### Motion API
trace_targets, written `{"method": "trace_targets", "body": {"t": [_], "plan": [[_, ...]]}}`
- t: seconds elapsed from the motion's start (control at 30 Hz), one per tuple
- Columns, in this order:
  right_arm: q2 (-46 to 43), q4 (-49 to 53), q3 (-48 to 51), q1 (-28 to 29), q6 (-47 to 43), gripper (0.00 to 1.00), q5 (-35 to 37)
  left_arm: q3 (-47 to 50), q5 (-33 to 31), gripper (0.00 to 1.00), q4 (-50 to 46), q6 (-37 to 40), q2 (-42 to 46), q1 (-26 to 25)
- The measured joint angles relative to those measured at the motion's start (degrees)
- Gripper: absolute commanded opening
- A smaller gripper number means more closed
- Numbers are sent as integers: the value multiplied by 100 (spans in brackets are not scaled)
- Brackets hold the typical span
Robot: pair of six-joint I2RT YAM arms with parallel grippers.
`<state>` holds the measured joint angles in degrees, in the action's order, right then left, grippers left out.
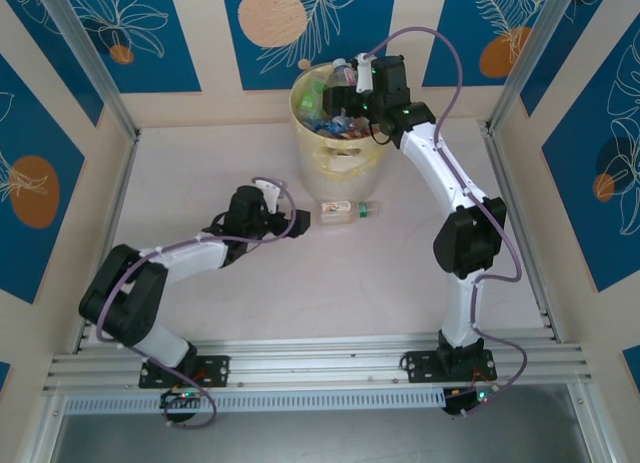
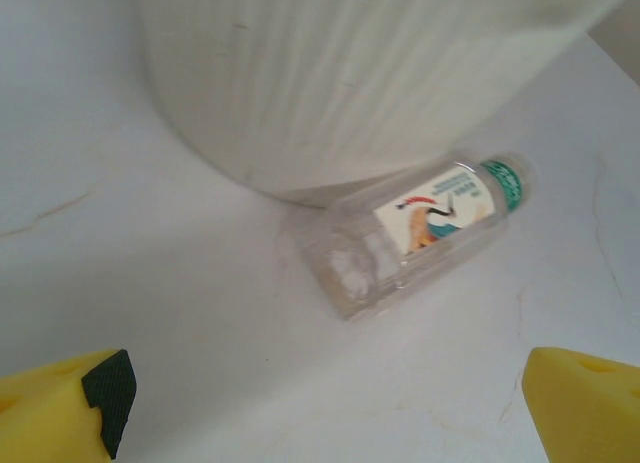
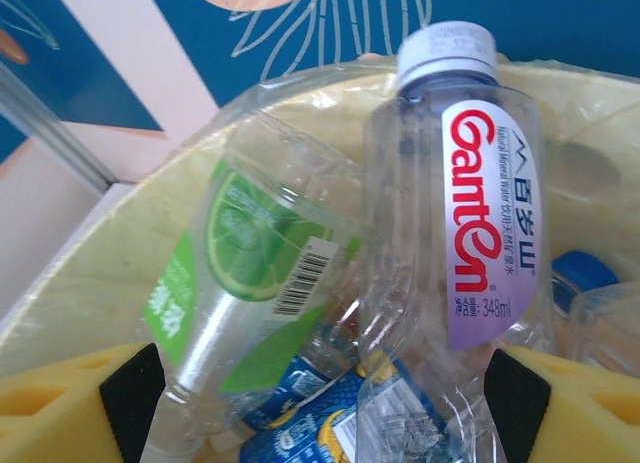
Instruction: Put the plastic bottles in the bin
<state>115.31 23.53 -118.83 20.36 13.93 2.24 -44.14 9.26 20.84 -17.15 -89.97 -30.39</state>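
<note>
1. Work item. One loose bottle (image 1: 350,211) (image 2: 420,233) lies on its side on the table (image 1: 200,183), at 6 o'clock of the bin (image 1: 345,158) (image 2: 350,73) and just beside its base. Whether it touches the wall cannot be confirmed. It is clear, with a white label and a green cap; in the overhead view the cap points to 3 o'clock.

2. Left claw (image 1: 303,223) (image 2: 325,403). It sits low at 9 o'clock of the loose bottle, near but apart from it. The jaws stand wide, a yellow pad at each lower corner of the wrist view, with nothing between them.

3. Right claw (image 1: 350,95) (image 3: 325,403). It hangs over the bin mouth, jaws wide apart. A red-lettered bottle (image 3: 470,233) and a green-labelled bottle (image 3: 250,283) stand between the pads. Whether either pad presses on them cannot be told.

4. Container. The bin (image 3: 100,273) is piled to the rim. Under the two upper bottles lie a blue-labelled bottle (image 3: 310,433) and a blue cap (image 3: 585,273).

5. Probable faults.
- The loose bottle is round and light. A pad that meets it off-centre is likely to roll it toward 6 o'clock or wedge it against the bin.
- The left claw closing near the bin may strike the wall and shift the bin.
- The heap stands high. A further bottle dropped on top may slide off the rim to the table.
- Both arms may converge on the bin mouth, so a collision is possible.
</note>
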Motion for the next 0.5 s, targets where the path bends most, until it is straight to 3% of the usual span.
{"method": "trace_targets", "body": {"t": [0.23, 0.5], "plan": [[-675, 44, 623, 42, -4, 87, -485, -439, 627, 100, 953, 673, -1128, -79], [-2756, -603, 2743, 57, -44, 90, -308, -1104, 1008, 100, 1539, 1093, -2006, -289]]}}
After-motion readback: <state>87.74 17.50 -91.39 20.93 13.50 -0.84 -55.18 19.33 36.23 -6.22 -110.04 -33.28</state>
